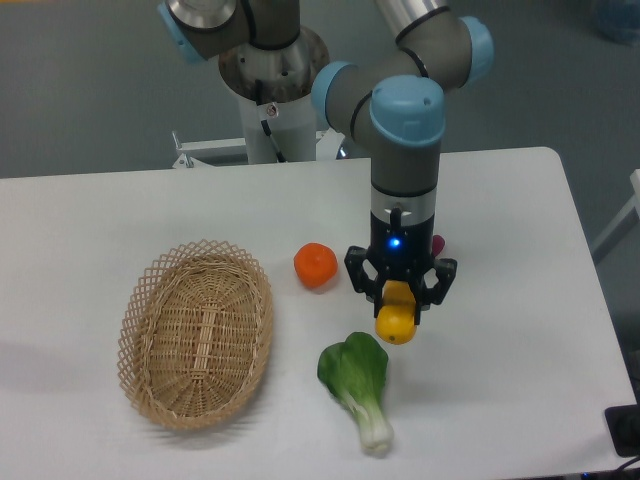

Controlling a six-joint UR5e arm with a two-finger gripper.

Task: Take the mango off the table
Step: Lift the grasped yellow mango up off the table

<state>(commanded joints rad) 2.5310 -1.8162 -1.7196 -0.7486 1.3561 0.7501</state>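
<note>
Gripper (400,300): fingers closed around the mango (396,318), already lifted well above the table (520,330); next, a sideways move toward the basket.

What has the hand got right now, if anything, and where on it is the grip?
The hand is shut on the mango, gripping its upper end; the lower, rounder end hangs free below the fingers.

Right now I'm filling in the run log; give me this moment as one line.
gripper: shut on mango | mango: between the fingers | orange, bok choy, basket: on table, untouched
</note>
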